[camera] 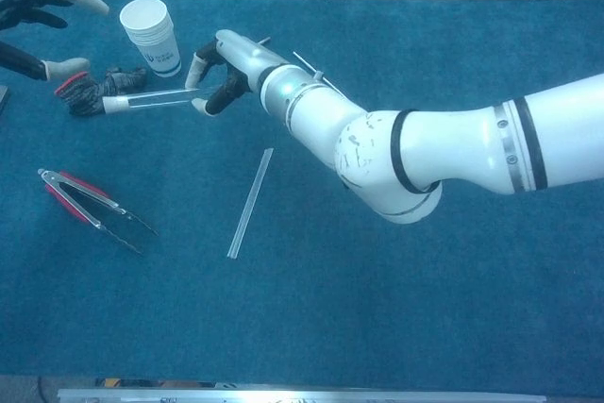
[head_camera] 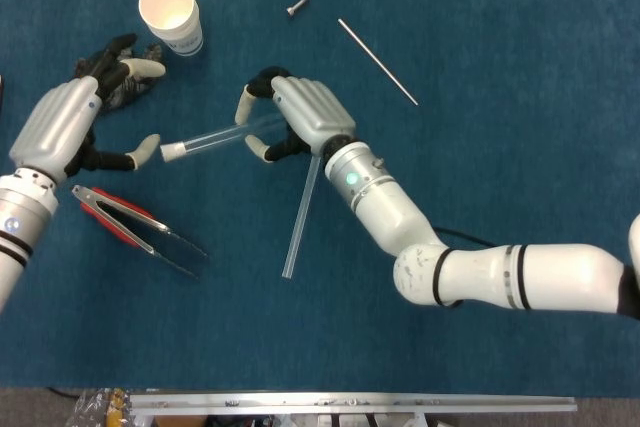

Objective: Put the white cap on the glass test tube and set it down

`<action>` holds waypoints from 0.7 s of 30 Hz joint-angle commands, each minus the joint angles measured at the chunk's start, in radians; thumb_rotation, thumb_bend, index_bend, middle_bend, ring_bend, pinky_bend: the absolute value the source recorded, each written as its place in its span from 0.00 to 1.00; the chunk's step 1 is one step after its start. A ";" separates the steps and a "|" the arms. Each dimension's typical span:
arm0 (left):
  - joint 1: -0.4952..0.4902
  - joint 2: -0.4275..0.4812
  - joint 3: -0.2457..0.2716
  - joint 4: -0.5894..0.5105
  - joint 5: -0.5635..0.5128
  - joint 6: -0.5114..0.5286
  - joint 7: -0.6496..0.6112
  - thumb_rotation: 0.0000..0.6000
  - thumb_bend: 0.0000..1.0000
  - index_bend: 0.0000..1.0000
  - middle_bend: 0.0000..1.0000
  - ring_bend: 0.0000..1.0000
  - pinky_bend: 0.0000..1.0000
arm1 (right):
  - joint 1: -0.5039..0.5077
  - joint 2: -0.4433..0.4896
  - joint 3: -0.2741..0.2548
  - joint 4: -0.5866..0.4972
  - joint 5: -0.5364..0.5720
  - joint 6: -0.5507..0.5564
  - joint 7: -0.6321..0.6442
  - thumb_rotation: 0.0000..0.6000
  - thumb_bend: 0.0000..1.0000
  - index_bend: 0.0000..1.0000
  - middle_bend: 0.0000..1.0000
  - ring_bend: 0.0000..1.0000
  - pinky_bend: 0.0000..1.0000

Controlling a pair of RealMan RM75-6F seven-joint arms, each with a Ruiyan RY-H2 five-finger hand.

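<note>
Right hand (head_camera: 300,117) holds the glass test tube (head_camera: 215,135) at 1 end, fingers curled around it; the tube extends toward the robot's left, roughly level, above the blue counter (head_camera: 500,97). White cap (head_camera: 172,150) sits on the tube's free end. In the chest view the same tube (camera: 156,98) runs from the right hand (camera: 226,68) out toward the capped tip (camera: 113,105).

Left hand (head_camera: 75,122) is spread and holds nothing; 1 fingertip (head_camera: 148,147) lies just beside the cap, and I cannot tell whether it touches. In the chest view only the fingers of the left hand (camera: 38,21) show at the frame's edge, apart from each other.

On the counter: white paper cup (head_camera: 170,12) upright near the left hand; a dark, red-edged item (camera: 94,90) beside the cup, partly hidden by the left hand in the head view; red-handled tongs (head_camera: 135,229) lying flat; a clear rod (head_camera: 300,212) below the right wrist; a thin metal rod (head_camera: 377,60); a small bolt (head_camera: 298,7).
</note>
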 commanded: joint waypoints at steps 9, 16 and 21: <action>0.058 0.045 0.051 0.023 0.151 0.114 0.111 1.00 0.34 0.20 0.00 0.00 0.02 | -0.031 0.071 -0.095 -0.042 0.000 0.030 -0.078 1.00 0.33 0.69 0.32 0.13 0.24; 0.095 0.056 0.071 0.036 0.209 0.181 0.158 1.00 0.34 0.21 0.00 0.00 0.02 | -0.054 0.041 -0.154 0.024 -0.041 0.025 -0.081 1.00 0.33 0.69 0.32 0.13 0.24; 0.109 0.064 0.070 0.045 0.216 0.202 0.149 1.00 0.34 0.21 0.00 0.00 0.02 | -0.062 -0.005 -0.186 0.092 -0.115 0.023 -0.076 1.00 0.33 0.69 0.32 0.13 0.24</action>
